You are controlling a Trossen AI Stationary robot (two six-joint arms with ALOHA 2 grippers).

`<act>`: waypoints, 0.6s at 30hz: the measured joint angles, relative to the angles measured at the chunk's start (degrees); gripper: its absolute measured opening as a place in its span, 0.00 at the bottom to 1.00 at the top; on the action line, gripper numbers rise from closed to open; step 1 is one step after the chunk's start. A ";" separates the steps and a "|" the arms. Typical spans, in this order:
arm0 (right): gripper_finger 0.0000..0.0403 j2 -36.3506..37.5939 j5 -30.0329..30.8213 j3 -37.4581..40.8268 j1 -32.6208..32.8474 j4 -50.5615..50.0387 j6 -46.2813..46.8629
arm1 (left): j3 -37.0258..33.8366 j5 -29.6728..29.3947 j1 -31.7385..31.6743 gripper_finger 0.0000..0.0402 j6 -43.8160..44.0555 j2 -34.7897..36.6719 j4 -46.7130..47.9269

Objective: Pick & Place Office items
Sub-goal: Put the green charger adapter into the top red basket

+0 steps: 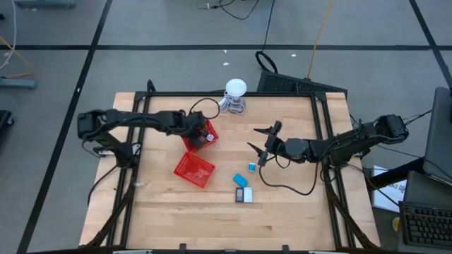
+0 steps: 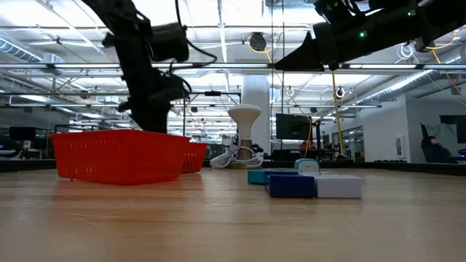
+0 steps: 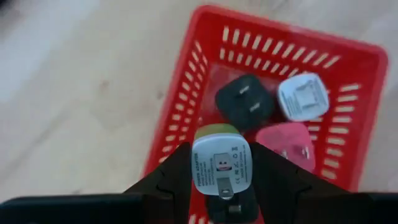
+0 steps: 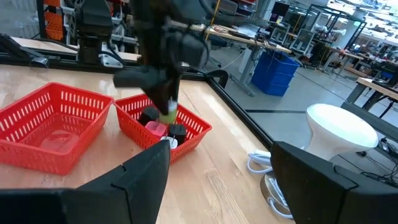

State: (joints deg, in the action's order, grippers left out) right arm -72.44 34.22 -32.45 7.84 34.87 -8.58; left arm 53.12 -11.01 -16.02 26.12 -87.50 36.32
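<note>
Roughly, near to far, with clock directions read on the high view from the table's middle:

Loose items: a white piece (image 1: 246, 196) and a dark blue piece (image 1: 239, 195) lie touching at about 5 o'clock, nearest the front edge; a light blue piece (image 1: 241, 180) sits just behind them, and a small teal piece (image 1: 251, 167) beyond that. In the low view the dark blue (image 2: 290, 185) and white (image 2: 338, 185) pieces stand side by side.

Front basket (image 1: 194, 169): at about 8 o'clock, red mesh; the right wrist view shows nothing but a pale glare on its floor (image 4: 51, 126).

Right gripper (image 1: 259, 143): at about 3 o'clock, above the table beyond the loose pieces, fingers spread wide and holding nothing.

Far basket (image 1: 200, 137): at about 10 o'clock, just behind the front basket. Inside lie two black adapters (image 3: 244, 101), a white adapter (image 3: 303, 96) and a pink adapter (image 3: 286, 142).

Left gripper (image 1: 197, 129): directly over the far basket, fingers pinching a white-faced adapter with a green back (image 3: 218, 163) above the basket's near end.

Gadget (image 1: 235, 97): at about 12 o'clock, white with a round head, with a coiled cable at its base, near the table's far edge, apart from both baskets.

In the way: the left arm hides much of the far basket from above.
</note>
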 joint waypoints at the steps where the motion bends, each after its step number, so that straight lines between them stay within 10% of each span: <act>1: 0.66 0.00 0.00 -0.01 0.02 0.00 0.00 | -0.04 0.44 -0.26 0.33 -0.08 -0.83 -0.12; 18: 0.66 0.00 0.00 -0.01 0.02 -0.02 0.00 | -0.13 2.06 -0.47 0.33 0.63 -3.42 -2.88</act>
State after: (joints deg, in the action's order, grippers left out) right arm -72.44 34.22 -32.45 7.85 34.85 -8.58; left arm 52.99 -8.95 -16.49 26.75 -90.91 33.44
